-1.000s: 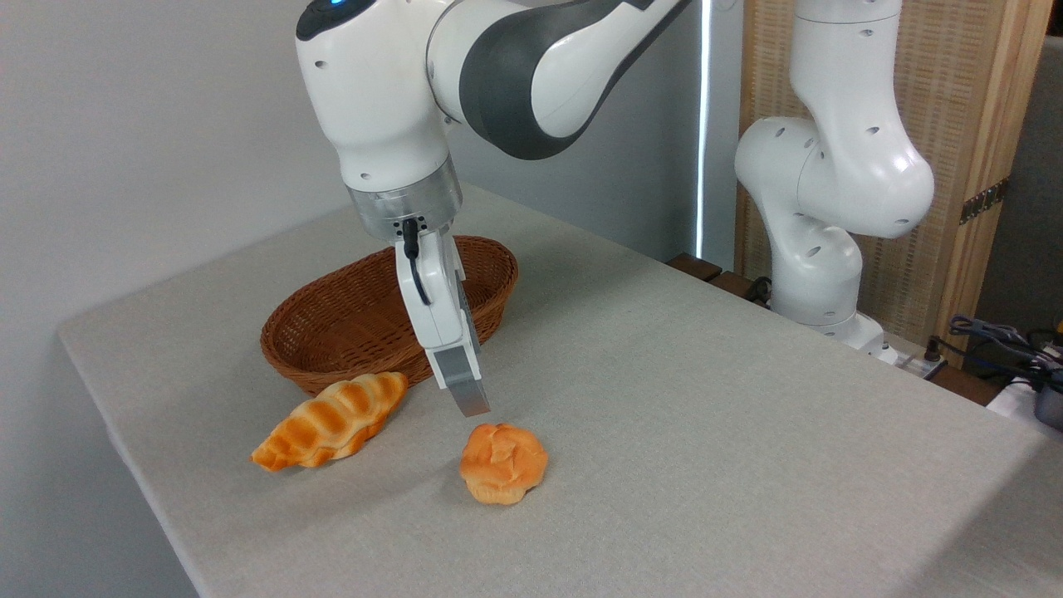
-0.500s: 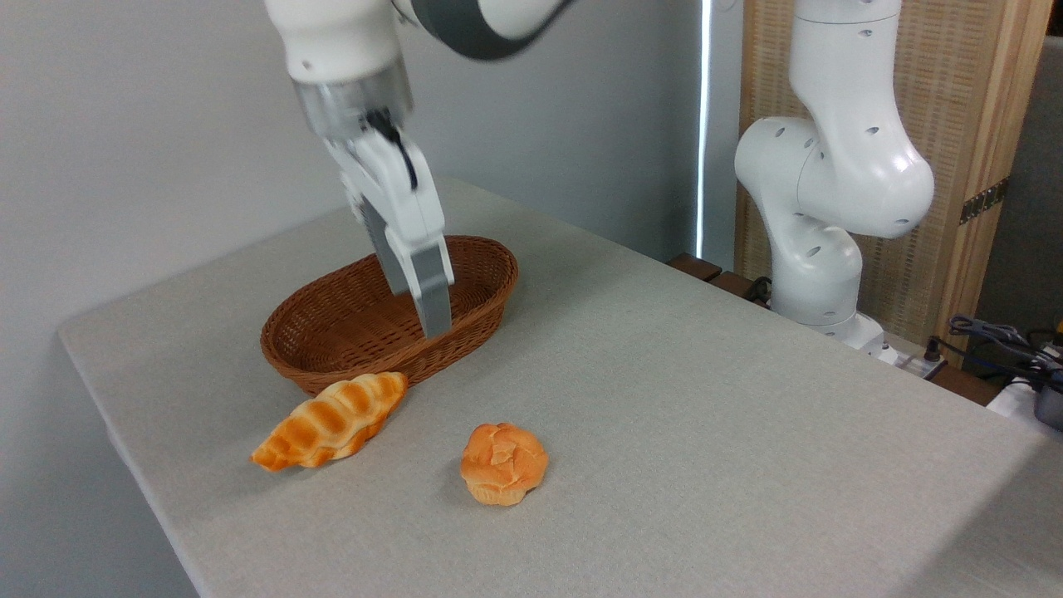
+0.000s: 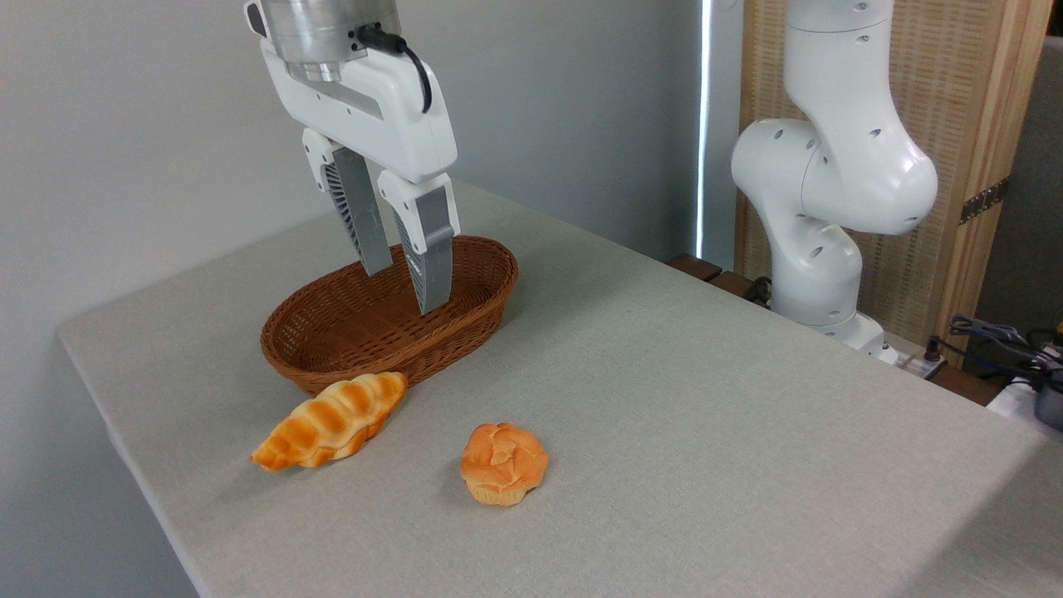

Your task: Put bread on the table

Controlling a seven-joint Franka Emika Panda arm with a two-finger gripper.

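Two pieces of bread lie on one grey-beige surface (image 3: 681, 399): one small round bun, the bread (image 3: 503, 463), with a knotted top, and one longer striped croissant-shaped loaf (image 3: 330, 420). One brown oval wicker basket (image 3: 390, 320) stands behind them. One white robot arm (image 3: 830, 158) rises at the right edge of the surface, and one tool (image 3: 405, 291) with two grey fingers (image 3: 428, 253) hangs over the basket. One slatted wooden screen (image 3: 955, 124) stands at the back right.
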